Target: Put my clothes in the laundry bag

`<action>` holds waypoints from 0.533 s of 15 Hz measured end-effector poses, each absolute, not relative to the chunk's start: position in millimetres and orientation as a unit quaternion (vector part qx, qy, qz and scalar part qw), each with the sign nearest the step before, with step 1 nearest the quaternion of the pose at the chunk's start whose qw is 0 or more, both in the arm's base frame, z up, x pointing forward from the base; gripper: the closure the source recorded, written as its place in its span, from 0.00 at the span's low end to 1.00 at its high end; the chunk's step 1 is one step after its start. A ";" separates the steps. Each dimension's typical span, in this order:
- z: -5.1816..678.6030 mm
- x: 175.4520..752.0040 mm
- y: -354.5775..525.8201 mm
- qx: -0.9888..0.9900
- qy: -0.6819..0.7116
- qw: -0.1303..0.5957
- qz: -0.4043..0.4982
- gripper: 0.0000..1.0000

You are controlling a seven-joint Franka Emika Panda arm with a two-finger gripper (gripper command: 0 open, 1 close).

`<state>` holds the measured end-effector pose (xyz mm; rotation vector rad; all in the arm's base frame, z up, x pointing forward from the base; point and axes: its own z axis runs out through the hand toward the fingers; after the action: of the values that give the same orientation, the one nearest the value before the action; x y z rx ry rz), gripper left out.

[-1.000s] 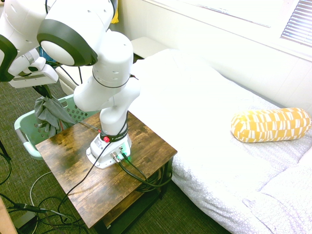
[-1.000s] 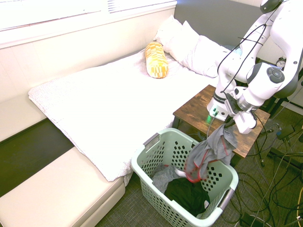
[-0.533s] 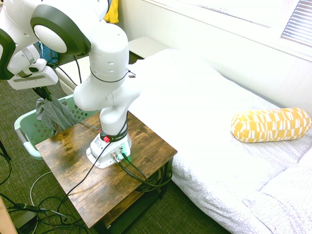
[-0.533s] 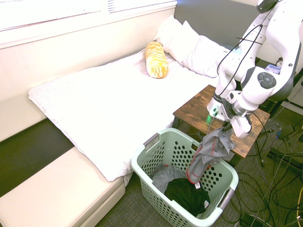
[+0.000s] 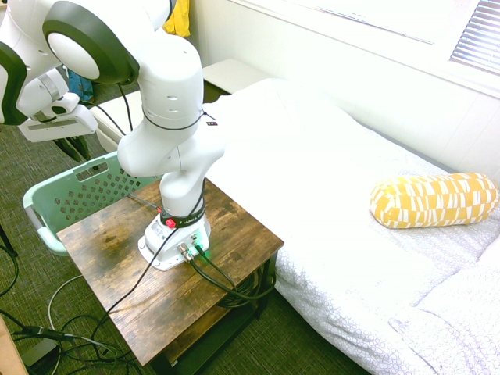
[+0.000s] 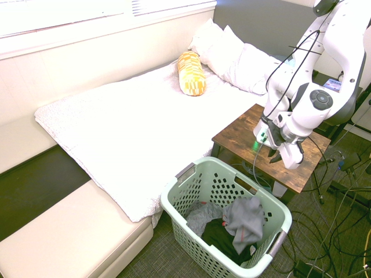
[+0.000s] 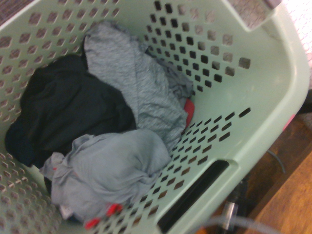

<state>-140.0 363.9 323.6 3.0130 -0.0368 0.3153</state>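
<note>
The gripper (image 6: 275,155) is parted and empty — it has let go. Below it, the grey garment (image 6: 244,220) lies inside the basket (image 6: 168,200), against the dark cloth (image 6: 223,236). Best lift straight up, fingers spread, clear of rim and bench (image 6: 237,133) — then retreat.

Small, part-blurred "FRANKA" lettering on black glossy band (image 5: 190,221) round white arm's base, 8 o'clock from first exterior view's centre.

The basket (image 6: 197,243) is pale mint green, the garment (image 6: 244,217) inside it grey with red trim. The bolster (image 6: 191,73) has a yellow-and-white pattern; the desk (image 6: 237,136) is mottled brown.
</note>
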 end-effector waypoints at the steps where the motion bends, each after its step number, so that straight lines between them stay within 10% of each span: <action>1: 324.0 -119.2 370.4 0.992 -0.025 0.056 0.108 0.00; 8: 397.3 133.1 308.4 0.968 -0.193 0.046 0.152 0.00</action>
<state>133.1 308.4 397.3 2.9556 -0.5893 0.4625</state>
